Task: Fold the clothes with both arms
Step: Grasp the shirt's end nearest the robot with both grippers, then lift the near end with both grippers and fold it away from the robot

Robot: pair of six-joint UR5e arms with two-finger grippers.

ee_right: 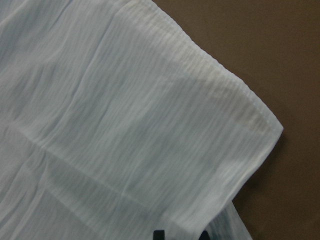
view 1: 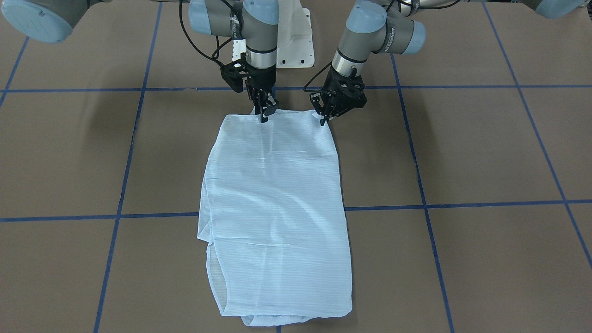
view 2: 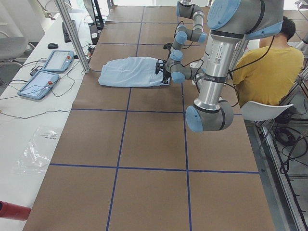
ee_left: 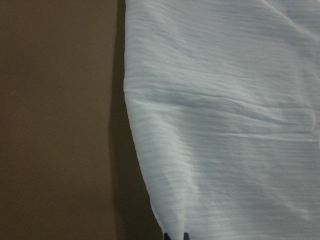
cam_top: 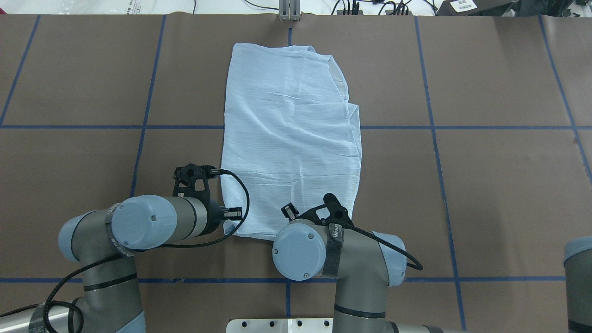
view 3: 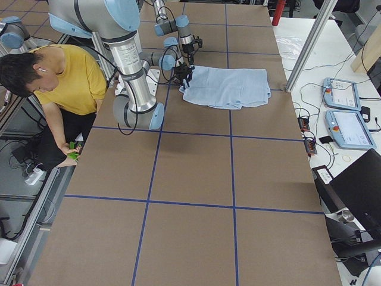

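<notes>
The light-blue shirt (view 1: 277, 194) (cam_top: 291, 134) lies folded into a long narrow rectangle on the brown table, running away from the robot. Both grippers are at its edge nearest the robot. My left gripper (view 1: 323, 121) is shut on the corner of that edge. In the left wrist view its tips (ee_left: 176, 236) pinch the cloth (ee_left: 225, 125). My right gripper (view 1: 264, 116) is closing on the same edge, further along. Its tips (ee_right: 181, 235) do not yet hold a fold of the fabric (ee_right: 125, 140). In the overhead view both grippers' fingers can be seen.
The white pedestal base (view 1: 296, 41) stands just behind the grippers. A person in a yellow shirt (view 2: 274, 62) sits beside the table on the robot's side. Two tablet-like pendants (view 2: 48, 72) lie on the white bench beyond the shirt's far end, by a metal post (view 2: 72, 33).
</notes>
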